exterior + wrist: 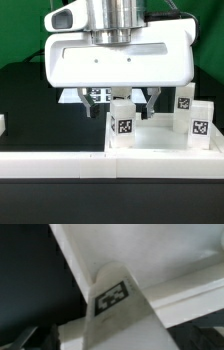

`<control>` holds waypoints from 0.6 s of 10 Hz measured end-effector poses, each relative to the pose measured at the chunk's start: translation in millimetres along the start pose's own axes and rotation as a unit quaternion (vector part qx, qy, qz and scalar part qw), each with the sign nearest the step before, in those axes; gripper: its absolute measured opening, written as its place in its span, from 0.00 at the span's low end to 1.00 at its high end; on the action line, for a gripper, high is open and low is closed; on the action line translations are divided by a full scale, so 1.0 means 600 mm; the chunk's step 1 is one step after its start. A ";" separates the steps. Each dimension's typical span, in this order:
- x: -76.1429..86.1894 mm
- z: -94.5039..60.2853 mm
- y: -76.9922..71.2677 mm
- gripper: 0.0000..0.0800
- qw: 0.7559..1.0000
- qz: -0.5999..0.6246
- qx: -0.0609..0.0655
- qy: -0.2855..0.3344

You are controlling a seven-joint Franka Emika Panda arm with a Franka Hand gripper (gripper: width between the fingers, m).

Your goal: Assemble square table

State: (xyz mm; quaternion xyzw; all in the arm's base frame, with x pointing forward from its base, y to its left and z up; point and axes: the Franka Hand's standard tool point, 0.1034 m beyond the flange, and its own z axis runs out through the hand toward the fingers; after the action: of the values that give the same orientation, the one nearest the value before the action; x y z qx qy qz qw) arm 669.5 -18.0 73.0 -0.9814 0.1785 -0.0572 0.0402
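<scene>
Pincer (122,97) is hanging wide open with a white leg between its fingers, hovering over the front left corner of the square slab (150,140), probably lining up on the nearest leg (122,124). That slab is sitting on the black desk (25,100), pushed against the long low wall (60,161), likely so it cannot slide. Four tagged legs are standing upright in its corners, the wrist view showing one (112,300) close up.

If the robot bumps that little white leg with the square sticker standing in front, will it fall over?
Probably, yes. The leg looks taller than it is wide and stands free, so a sideways bump could tip it. It looks like stiff plastic, so it likely won't bend. Its flat sides suggest it would slide, not roll. The open tool straddles it.
</scene>
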 end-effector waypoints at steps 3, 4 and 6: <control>-0.001 -0.004 -0.011 0.81 0.991 -0.133 -0.006 0.000; -0.001 -0.008 -0.011 0.81 0.977 -0.215 -0.004 0.002; -0.002 -0.005 -0.009 0.81 0.981 -0.193 -0.005 0.001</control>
State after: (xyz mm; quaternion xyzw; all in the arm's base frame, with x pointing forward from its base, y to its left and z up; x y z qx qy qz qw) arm 669.8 -13.0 76.5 -0.9976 -0.0140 -0.0638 0.0237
